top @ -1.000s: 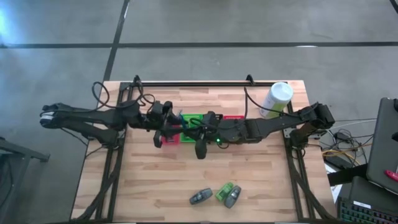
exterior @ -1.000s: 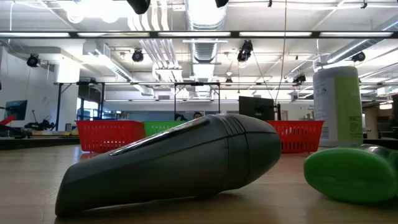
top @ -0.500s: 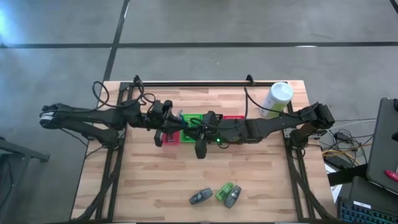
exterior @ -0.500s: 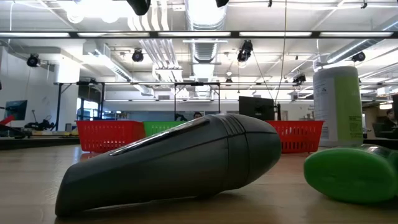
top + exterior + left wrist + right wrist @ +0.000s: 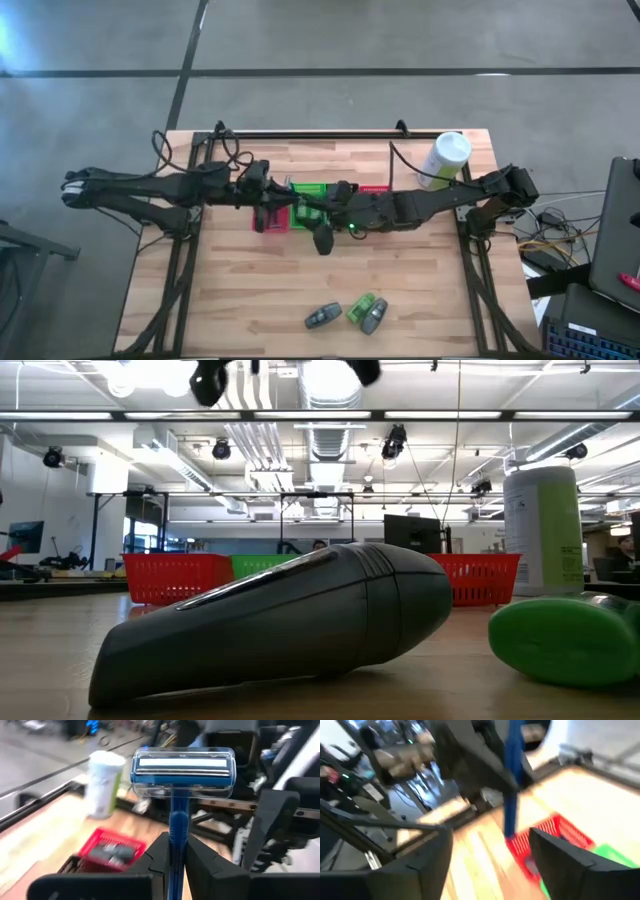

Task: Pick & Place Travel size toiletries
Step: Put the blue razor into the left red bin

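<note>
- The razor's point(image 5: 176, 795) handle end sticks out past the left gripper's point(image 5: 175, 862) fingers.
- High view: both grippers overlap above the baskets point(image 5: 300, 208); their fingers are too small to read.
- Right wrist view is motion-blurred.
- Low view: a green packet point(image 5: 565, 638) is cut off at 3 o'clock.

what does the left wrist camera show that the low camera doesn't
Only the left wrist view shows the blue razor, its handle clamped between the left pincer's fingers, with part of the other arm beyond it.

Only the low view shows the dark grey bottle lying close to the lens, a green item beside it, and the green basket.

Both show the white canister, a red basket and the wooden table.
</note>
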Controlling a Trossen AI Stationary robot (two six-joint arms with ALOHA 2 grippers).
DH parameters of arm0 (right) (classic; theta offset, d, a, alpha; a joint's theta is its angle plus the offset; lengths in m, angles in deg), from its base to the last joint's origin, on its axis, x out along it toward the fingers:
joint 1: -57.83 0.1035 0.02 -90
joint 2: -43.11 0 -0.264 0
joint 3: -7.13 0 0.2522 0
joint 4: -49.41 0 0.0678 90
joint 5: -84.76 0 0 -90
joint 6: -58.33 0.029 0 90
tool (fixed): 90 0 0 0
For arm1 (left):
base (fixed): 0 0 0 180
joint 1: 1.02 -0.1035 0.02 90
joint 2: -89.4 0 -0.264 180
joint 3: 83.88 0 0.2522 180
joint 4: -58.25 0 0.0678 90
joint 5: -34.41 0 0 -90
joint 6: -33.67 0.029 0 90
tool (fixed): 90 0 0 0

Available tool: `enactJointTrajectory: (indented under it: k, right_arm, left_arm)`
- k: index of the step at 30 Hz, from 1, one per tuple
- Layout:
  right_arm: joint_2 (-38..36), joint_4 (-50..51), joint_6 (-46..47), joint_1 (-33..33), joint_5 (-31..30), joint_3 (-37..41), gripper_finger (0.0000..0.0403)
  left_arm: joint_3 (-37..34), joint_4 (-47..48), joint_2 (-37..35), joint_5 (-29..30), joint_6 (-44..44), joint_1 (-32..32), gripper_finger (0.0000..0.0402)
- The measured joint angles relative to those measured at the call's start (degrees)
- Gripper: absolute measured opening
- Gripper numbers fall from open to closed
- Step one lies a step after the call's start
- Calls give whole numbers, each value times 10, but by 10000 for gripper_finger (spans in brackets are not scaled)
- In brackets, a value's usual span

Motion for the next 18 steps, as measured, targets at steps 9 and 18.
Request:
enactJointTrajectory:
  k: [9,18]
  right_arm:
    - [-23,210,164,-2,-40,0,326]
    - [-35,237,196,-26,-47,0,355]
  left_arm:
    - [0,338,-69,183,-203,-52,41]
    - [-58,358,-3,98,-338,-130,42]
